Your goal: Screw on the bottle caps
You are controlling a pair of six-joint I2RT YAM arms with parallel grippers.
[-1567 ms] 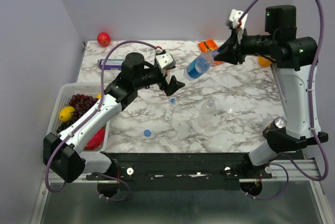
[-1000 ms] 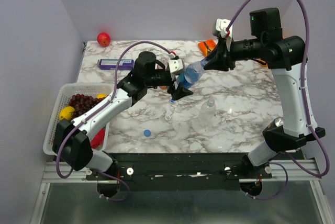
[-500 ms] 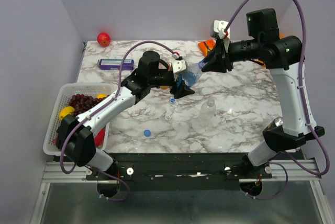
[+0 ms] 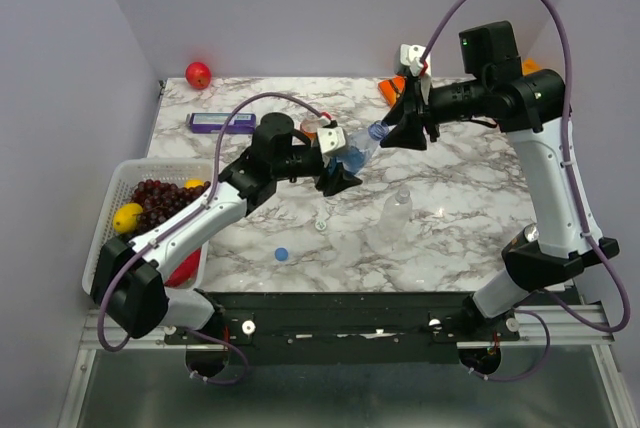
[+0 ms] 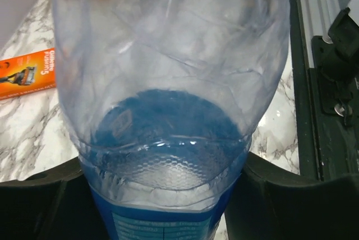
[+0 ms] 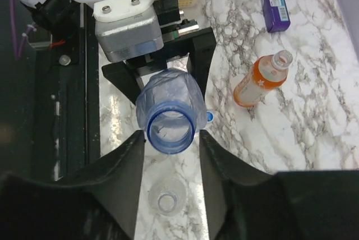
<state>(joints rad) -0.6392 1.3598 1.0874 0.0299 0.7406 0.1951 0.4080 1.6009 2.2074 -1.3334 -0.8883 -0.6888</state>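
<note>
Uncapped bottle hangs in the air between two tools, over the middle of the marble worktop (image 4: 470, 198).

The clear plastic bottle with a blue label (image 4: 356, 151) lies tilted. The left tool (image 5: 165, 195) is clamped on its thin lower body, and the right tool (image 6: 171, 139) flanks the open neck with slivers of gap, apparently released. With only that one hold on a soft wall, the bottle may sag, twist or slip out, while a harder squeeze may crumple it. The solid blue round cap (image 4: 281, 254) lies near, well apart.

bottles (image 4: 362, 145) (image 4: 398, 206) (image 6: 261, 80): 3 | caps (image 4: 281, 254) (image 4: 321, 221) (image 6: 208, 117): 3 | basket (image 4: 160, 163): 1 | red apple (image 4: 198, 74): 1 | purple box (image 4: 222, 121): 1
</note>
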